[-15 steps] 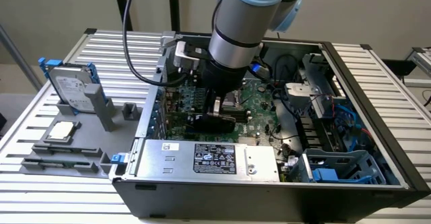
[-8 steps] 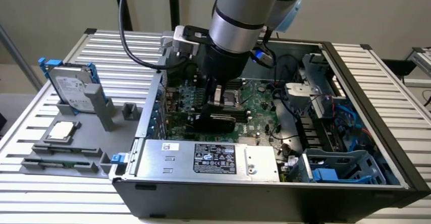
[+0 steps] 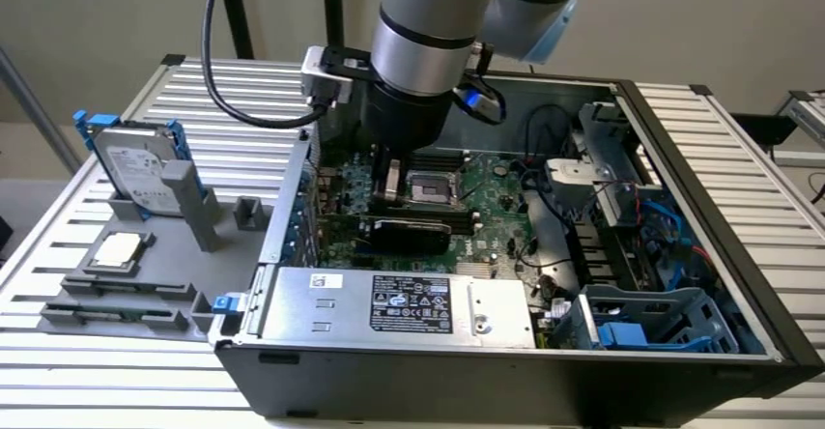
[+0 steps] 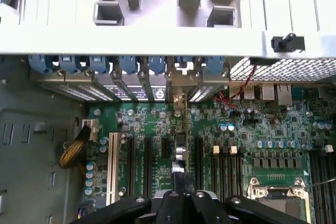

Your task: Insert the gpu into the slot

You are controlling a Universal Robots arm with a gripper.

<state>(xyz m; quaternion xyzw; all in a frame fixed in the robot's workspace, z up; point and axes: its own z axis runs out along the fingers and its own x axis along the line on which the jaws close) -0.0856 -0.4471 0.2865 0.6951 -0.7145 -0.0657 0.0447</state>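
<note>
- Exterior view, at the exterior view's left: a grey hard drive (image 3: 133, 168) with blue rails stands upright in a holder on the slatted worktop (image 3: 77, 371). A square silver chip (image 3: 119, 250) lies flat just below it in the frame.
- Left of centre, low in the frame, the power supply (image 3: 400, 303) sits against the near wall of the open computer case (image 3: 516, 376), its label facing up.
- At centre, from where I stand, the arm (image 3: 432, 23) reaches straight down into the case. Its claw (image 3: 390, 202) is right over the gpu (image 3: 410, 232).
- The gpu stands on edge on the green motherboard, black face toward the camera, just below the silver processor socket (image 3: 432, 189) in the frame.
- At lower right, a blue drive cage (image 3: 644, 318) fills the corner of the case.
- In the wrist view the gpu (image 4: 179, 145) shows edge-on as a thin strip, running from the claw (image 4: 181, 182) toward the row of blue clips (image 4: 157, 65). It lies between black connector strips, with a white connector (image 4: 112, 166) further off.
- The claw looks drawn in tight on the card's upper edge, gripping it.
- Whether the card's lower edge is seated in the slot I cannot tell, since the card hides it.
</note>
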